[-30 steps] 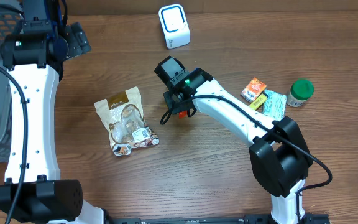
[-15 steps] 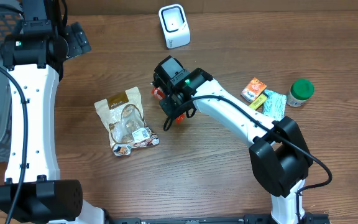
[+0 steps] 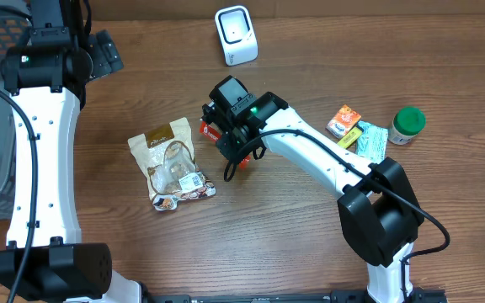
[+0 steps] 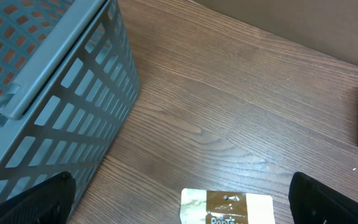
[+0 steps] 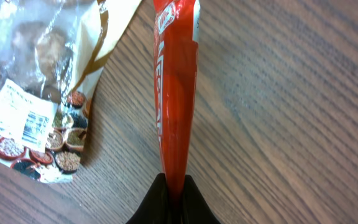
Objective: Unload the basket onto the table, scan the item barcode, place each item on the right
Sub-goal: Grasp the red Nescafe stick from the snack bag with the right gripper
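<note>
Wrist roll on the right arm over the last second: the red packet (image 3: pixel 210 130) now pokes out to the left of the arm, where a second ago only a sliver shows under the wrist. The right claw (image 5: pixel 173 188) is pinched tight on the packet's near end, and the packet runs edge-on away from the wrist camera. So the item is picked and sits between the snack bag (image 3: pixel 173 162) and the scanner (image 3: pixel 236 34), well short of the scanner. My read: I'm in the reorient-and-carry step, scan not yet done.

I can't find the barcode on the packet from either view; it's probably on a face turned away.

The left claw (image 4: pixel 180 180) is spread wide, holding nothing, parked near the basket (image 4: pixel 55 93) and out of the way. The orange box (image 3: pixel 343 119), teal pouch (image 3: pixel 370 141) and green-lidded jar (image 3: pixel 408 124) sit far right, off the route. Path up to the scanner looks free. Main risk I see is the floppy packet presenting the wrong face.
</note>
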